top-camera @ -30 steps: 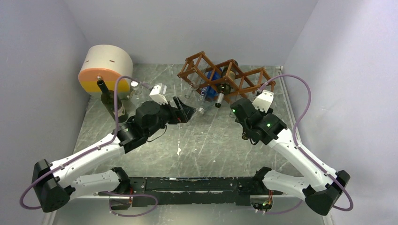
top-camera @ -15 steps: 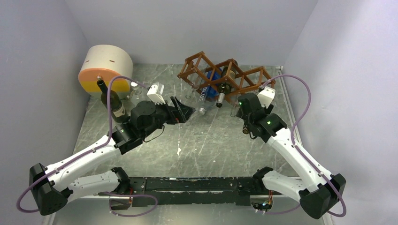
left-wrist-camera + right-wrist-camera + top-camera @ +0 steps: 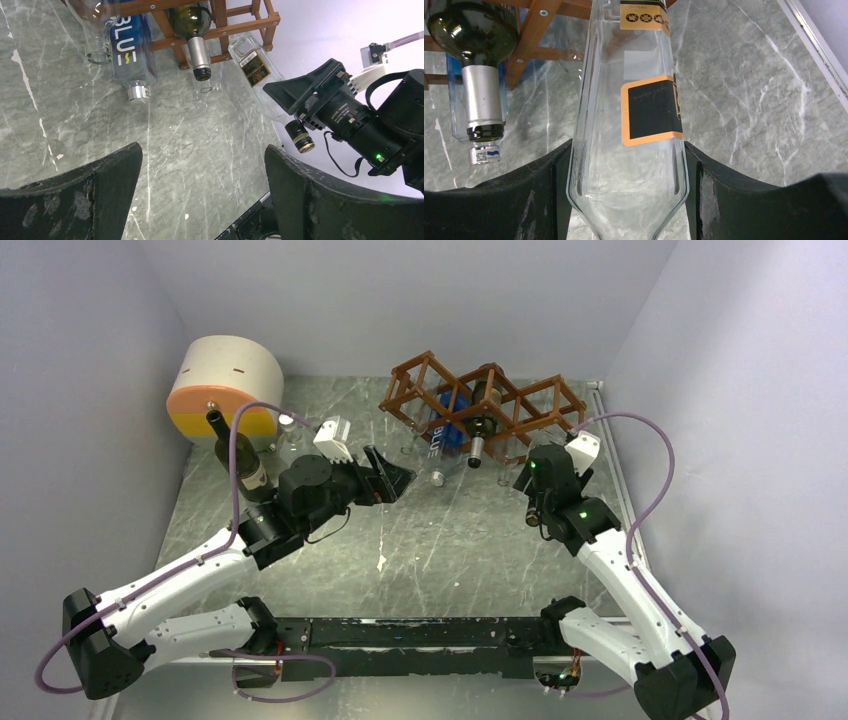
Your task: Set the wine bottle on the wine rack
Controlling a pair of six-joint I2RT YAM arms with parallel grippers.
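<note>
Marble table (image 3: 450, 540): R gripper (image 3: 626, 165) clamps wine bottle (image 3: 624, 100) at rack (image 3: 480, 405); L gripper (image 3: 202, 152) agape.

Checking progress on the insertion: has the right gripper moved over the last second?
Yes. The right gripper, shut on the clear bottle, has shifted slightly, staying before the right part of the wine rack.
</note>
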